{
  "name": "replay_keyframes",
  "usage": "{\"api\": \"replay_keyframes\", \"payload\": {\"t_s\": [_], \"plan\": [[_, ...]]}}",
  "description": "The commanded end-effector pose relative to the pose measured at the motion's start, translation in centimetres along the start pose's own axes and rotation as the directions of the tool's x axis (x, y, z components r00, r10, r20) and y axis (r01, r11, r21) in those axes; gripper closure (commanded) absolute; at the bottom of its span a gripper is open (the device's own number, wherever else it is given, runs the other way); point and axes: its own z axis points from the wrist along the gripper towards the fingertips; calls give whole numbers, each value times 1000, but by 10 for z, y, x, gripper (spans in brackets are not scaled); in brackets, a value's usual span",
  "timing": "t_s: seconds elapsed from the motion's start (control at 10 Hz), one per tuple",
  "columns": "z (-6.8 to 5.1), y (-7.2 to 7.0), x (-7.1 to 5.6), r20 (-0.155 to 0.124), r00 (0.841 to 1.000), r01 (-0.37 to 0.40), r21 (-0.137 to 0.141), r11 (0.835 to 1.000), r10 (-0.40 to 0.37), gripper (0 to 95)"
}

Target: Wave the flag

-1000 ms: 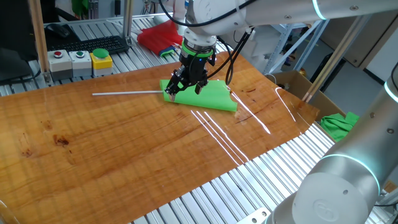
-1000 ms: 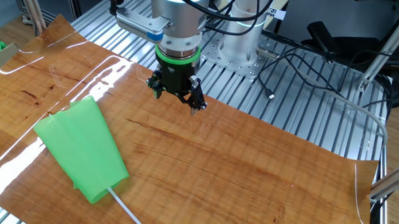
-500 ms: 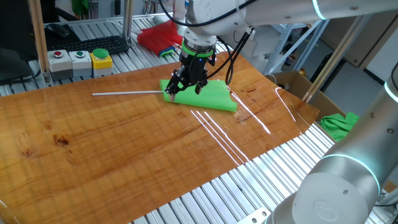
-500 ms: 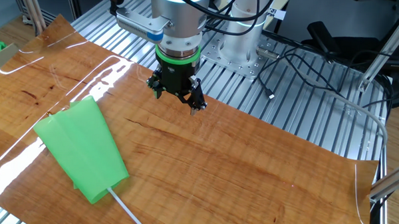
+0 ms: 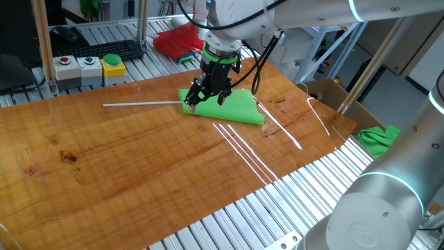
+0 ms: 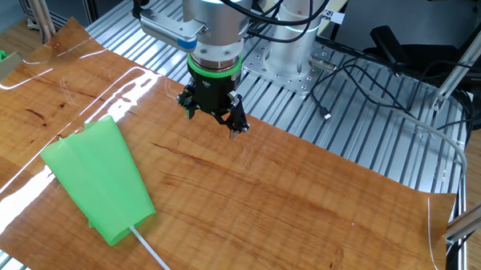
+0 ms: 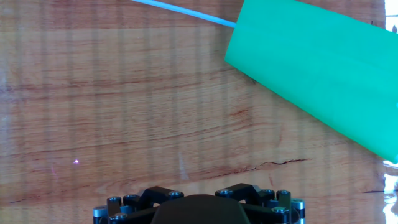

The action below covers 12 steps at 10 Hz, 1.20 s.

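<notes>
The flag lies flat on the wooden table. Its bright green cloth (image 5: 236, 107) is at mid-table and its thin pale stick (image 5: 139, 104) points left. The cloth (image 6: 98, 180) and the stick's end (image 6: 152, 254) also show in the other fixed view. In the hand view the cloth (image 7: 317, 68) fills the upper right and the stick (image 7: 180, 11) runs along the top. My gripper (image 5: 205, 103) hovers above the table beside the flag, apart from it (image 6: 214, 124). Its fingers look spread and hold nothing. The hand view shows the gripper's spread fingers at the bottom edge.
A red cloth bundle (image 5: 177, 42), a keyboard (image 5: 104, 50) and a button box (image 5: 90, 69) stand behind the table. A cardboard box (image 5: 333, 94) and a green cloth lump (image 5: 380, 139) are at the right. Cables (image 6: 367, 82) lie on the metal frame.
</notes>
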Motion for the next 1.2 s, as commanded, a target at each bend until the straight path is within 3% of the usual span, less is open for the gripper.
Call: {"api": "replay_keyframes", "payload": {"t_s": [0.1,1.0,1.2], "plan": [[0,0,0,26,987,-157,-7,988,157,950],[5,4,1,21,986,-167,-9,986,167,950],[9,6,-1,20,974,-227,-4,974,227,950]]}}
